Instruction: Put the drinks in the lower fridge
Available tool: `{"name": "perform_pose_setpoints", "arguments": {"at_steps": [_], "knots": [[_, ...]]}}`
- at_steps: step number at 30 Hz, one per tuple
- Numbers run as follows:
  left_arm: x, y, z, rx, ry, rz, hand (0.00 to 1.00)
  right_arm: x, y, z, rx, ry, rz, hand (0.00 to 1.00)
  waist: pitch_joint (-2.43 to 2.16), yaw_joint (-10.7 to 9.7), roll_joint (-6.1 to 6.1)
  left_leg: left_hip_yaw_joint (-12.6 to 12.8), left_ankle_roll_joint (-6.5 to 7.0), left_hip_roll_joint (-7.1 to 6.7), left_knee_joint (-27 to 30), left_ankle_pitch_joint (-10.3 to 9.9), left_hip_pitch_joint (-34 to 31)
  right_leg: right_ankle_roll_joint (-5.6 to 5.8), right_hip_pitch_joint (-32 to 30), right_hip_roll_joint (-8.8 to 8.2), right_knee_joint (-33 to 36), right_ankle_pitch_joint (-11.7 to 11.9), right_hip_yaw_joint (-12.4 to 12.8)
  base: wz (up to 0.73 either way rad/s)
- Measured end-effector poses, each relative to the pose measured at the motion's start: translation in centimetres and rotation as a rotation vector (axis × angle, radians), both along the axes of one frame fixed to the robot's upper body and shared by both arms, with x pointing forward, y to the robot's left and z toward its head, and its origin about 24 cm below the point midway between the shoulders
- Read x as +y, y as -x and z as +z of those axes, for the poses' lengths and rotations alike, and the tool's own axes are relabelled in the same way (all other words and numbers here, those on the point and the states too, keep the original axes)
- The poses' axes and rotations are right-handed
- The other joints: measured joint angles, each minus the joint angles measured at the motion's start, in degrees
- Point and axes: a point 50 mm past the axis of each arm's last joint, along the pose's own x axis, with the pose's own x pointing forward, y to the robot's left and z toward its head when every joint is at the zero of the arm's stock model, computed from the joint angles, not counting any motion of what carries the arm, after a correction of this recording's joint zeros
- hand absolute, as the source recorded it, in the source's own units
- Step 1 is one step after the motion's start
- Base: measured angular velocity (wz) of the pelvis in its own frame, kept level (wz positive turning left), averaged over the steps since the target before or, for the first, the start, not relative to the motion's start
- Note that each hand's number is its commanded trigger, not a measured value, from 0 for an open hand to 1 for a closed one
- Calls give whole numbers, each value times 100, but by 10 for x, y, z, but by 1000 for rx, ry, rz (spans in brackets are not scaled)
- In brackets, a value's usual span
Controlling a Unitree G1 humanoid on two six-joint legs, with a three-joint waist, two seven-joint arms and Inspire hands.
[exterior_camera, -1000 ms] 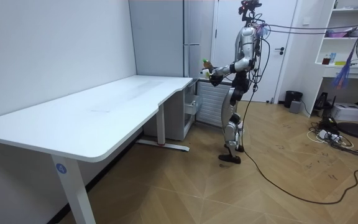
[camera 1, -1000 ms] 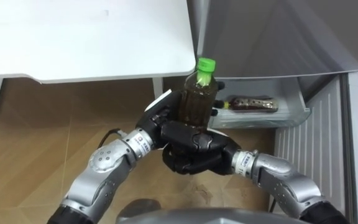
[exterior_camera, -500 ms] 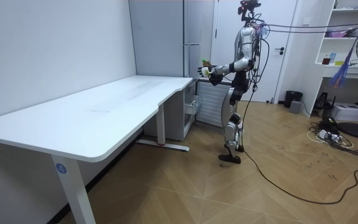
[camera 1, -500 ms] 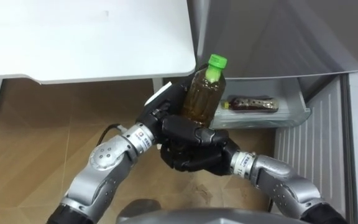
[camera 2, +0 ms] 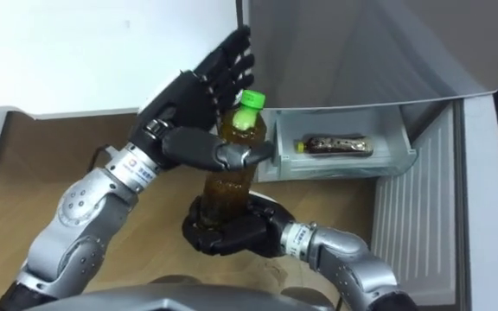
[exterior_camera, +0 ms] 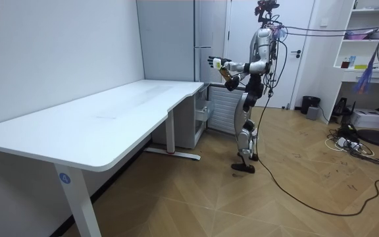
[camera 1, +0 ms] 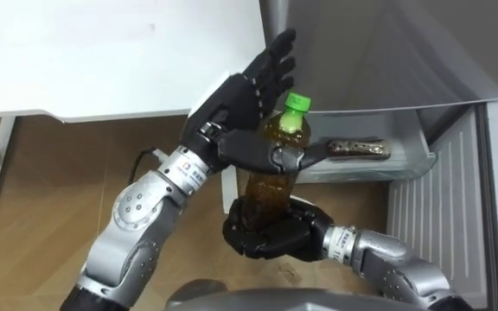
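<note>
Desk at left, fridge at right, its lower drawer open.
Right hand curls round an upright bottle's base; left hand is spread, fingers straight behind it. Second bottle lies in the drawer.

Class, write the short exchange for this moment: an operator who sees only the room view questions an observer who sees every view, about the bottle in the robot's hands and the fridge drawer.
Operator: Which hand actually grips the bottle?
Observer: The right hand is curled round the lower part of the bottle, which stands upright.
Operator: And the left hand?
Observer: The left hand is open, with its fingers straight behind the bottle's neck and its thumb across the front.
Operator: Understood. I'll watch the drawer next.
</note>
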Motion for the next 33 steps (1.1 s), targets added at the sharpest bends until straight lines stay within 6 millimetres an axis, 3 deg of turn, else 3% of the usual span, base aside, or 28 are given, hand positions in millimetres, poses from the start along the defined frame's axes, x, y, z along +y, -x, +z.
{"name": "perform_pose_setpoints", "arguments": {"at_steps": [10,15,18,19,22,28,33], "knots": [[37,-10,12,-69,-36,231,0,-17,9,-3,-3,45,-14,100,-13,287,-49,-7,-8,2,-103,5,128,0,153,-6,-107,0,-107,-1],[55,-8,29,-131,-32,350,0,-24,11,-4,1,55,-36,100,-9,419,-38,-41,-8,-4,-109,5,173,0,215,-9,-132,0,-152,5],[68,-8,40,-186,-20,457,0,-25,12,-4,2,53,-44,100,30,507,37,-48,-9,-12,-176,4,319,1,378,-6,-201,1,-146,1],[73,-7,41,-193,-12,500,0,-29,12,-4,0,60,-54,100,10,550,74,-47,-9,-12,-202,3,335,1,379,-4,-202,1,-128,-3],[86,-2,38,-176,8,620,0,-34,16,0,-16,59,-85,100,1,573,158,-47,-19,-10,-224,12,344,1,371,2,-203,0,-105,-2],[110,10,34,-128,76,795,0,-38,16,0,-31,69,-102,100,4,594,135,-89,-42,-19,-317,44,461,0,482,10,-296,0,-116,1],[134,15,33,-113,67,965,0,-40,19,-1,-22,69,-132,100,5,774,138,-86,-53,-13,-380,52,527,0,517,13,-299,1,-156,-1]]}}
